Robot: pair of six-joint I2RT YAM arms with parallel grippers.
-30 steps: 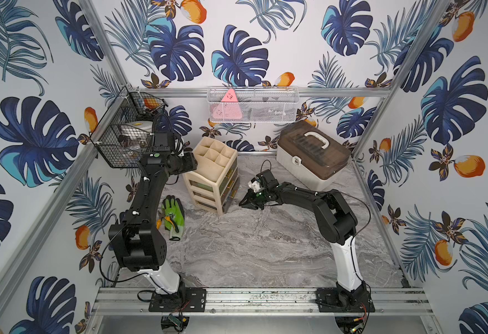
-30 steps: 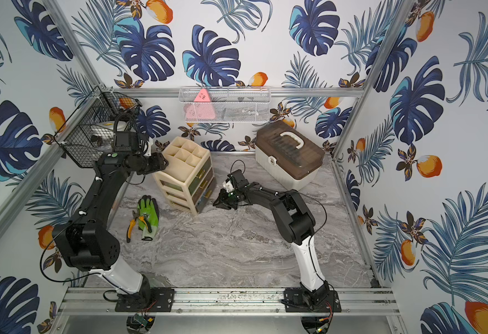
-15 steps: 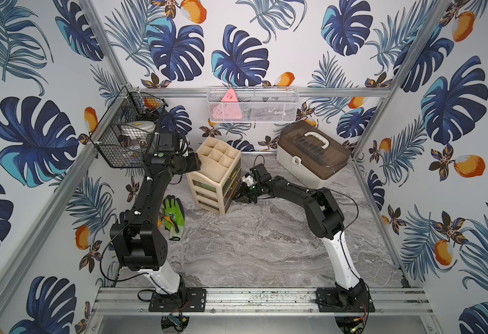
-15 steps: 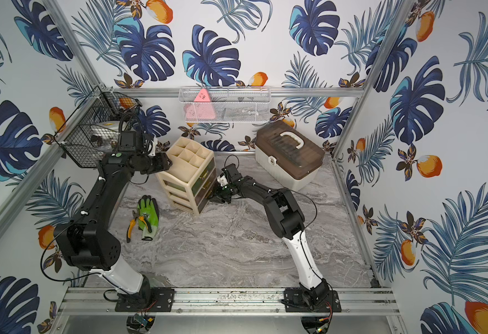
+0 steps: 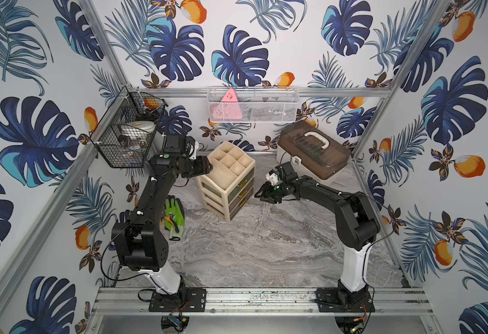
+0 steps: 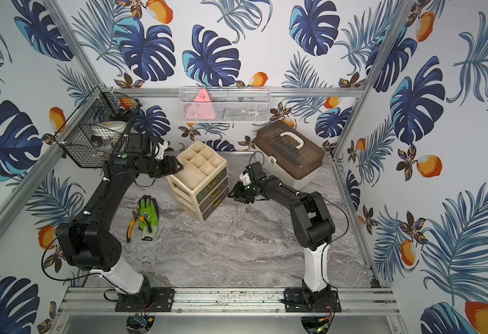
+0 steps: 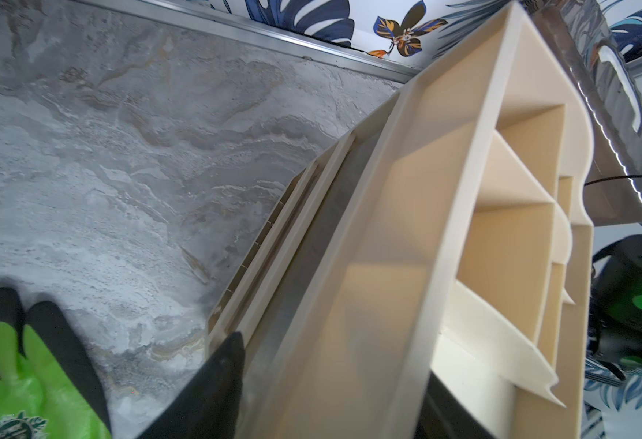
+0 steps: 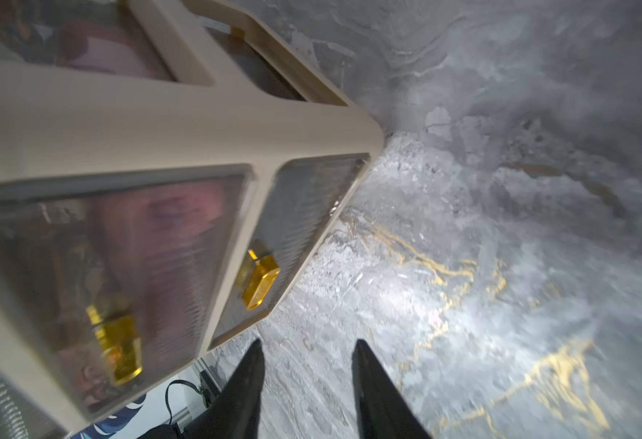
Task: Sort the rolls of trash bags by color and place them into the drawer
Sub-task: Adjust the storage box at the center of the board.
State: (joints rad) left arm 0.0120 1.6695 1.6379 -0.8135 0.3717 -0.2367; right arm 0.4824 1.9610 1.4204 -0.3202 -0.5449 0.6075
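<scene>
R gripper (image 8: 307,344): jaws apart, nothing betw. them, low over table (image 8: 464,266), just beside front of drawer unit (image 8: 159,125).
L gripper (image 5: 206,168): straddles unit's top rim. One finger (image 7: 228,372) outside the wall, other partly visible inside it, jaws wide: slack, not clamped.
Drawers look shut. Of rolls (image 8: 167,228), only a blurred pink mass shows behind a translucent front; none on table.
Handling (est.): rolls light, soft, crinkly film, prob. slippery, squash easily. Pinch gently across mid-length.
Access via gold handle (image 8: 259,281): small, hard, smooth. Unit prob. light, may slide, so brace at rim.
</scene>
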